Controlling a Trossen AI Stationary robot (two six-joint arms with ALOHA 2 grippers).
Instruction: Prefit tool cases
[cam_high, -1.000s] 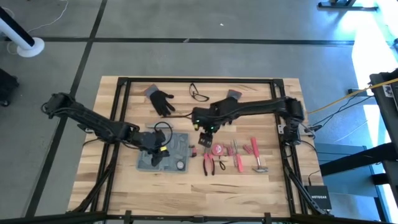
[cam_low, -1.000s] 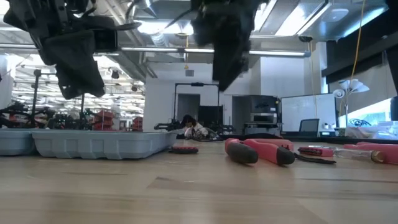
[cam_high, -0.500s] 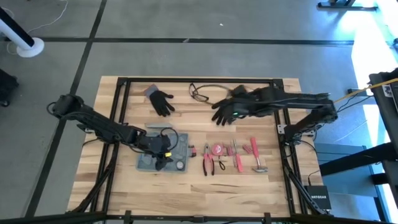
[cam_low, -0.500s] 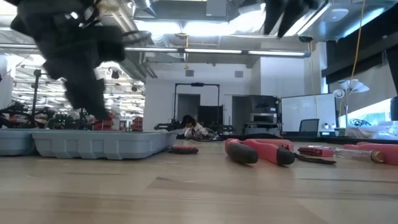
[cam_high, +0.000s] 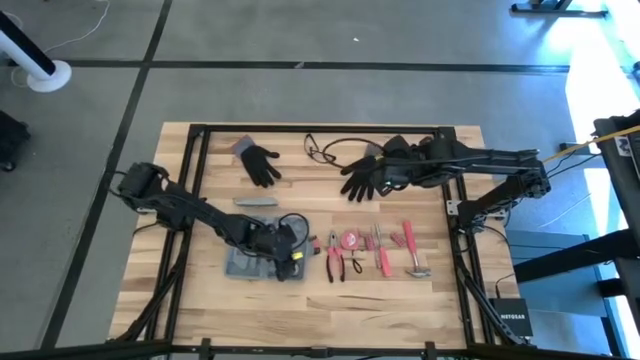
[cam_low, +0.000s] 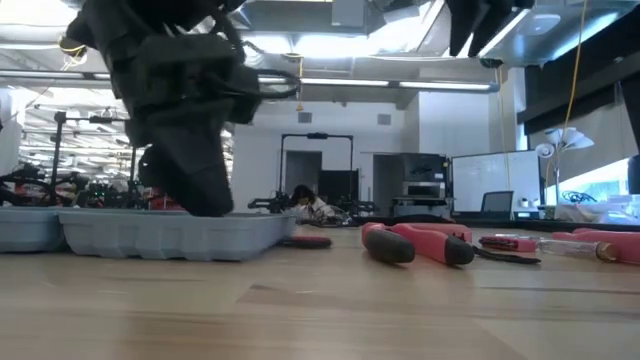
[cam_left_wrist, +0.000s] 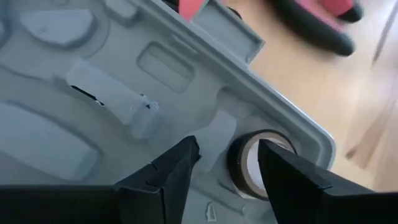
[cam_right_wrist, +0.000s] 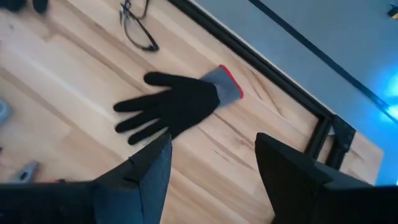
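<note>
Left gripper (cam_left_wrist: 227, 165), fingers spread and empty, hangs inside the tool case (cam_high: 240, 262) over its tape roll (cam_left_wrist: 261, 163), where we judge a fitting check.

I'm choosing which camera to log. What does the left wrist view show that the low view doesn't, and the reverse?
Left wrist view only: the moulded recesses inside the tool case, with a tape roll seated in one, framed by the open left end effector.
Low view only: the room behind.
Both: the case itself and the left end effector low over it, and the red-handled pliers beside the case.
</note>
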